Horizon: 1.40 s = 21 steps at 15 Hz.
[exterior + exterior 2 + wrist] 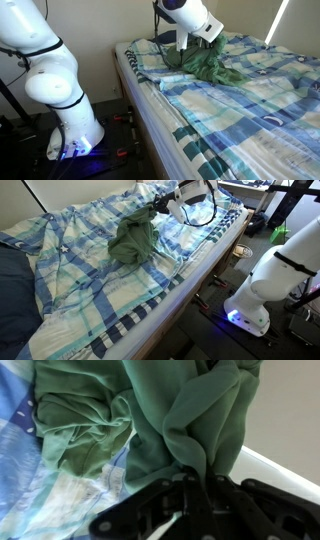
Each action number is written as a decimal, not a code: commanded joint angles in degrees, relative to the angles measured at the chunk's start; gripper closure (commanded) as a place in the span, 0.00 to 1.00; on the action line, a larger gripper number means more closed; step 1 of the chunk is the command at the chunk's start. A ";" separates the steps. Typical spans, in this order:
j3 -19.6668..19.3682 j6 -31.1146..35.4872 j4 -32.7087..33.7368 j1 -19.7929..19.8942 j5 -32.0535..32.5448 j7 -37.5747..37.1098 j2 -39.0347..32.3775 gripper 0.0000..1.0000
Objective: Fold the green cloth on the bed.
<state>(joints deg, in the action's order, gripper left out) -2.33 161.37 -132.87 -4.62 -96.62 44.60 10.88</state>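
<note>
Gripper (195, 485) is pinched shut on a bunch of the green cloth (170, 420). One end is raised and the rest is heaped mid-bed (150, 115). Risks as I see them: the thin pinch slips when I drag, or I snag the checked cover (90, 280) underneath. No labels or writing readable.

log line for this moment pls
gripper: shut on cloth | cloth: one end raised, rest rumpled on bed | fold: not done
</note>
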 commanded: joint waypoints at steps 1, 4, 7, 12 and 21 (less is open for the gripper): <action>-1.00 -3.04 5.14 0.29 -10.35 8.45 -4.45 0.98; -0.69 -4.55 6.87 0.28 -16.91 14.65 -7.28 0.98; -0.56 -5.63 7.91 0.14 -20.52 18.44 -9.87 0.98; 0.07 -6.87 7.85 -0.76 -25.24 22.85 -13.92 0.98; 0.58 -6.08 7.09 -1.29 -22.29 19.78 -13.35 0.59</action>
<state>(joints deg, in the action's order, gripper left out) -2.10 155.32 -125.76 -5.67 -120.94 66.73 -3.82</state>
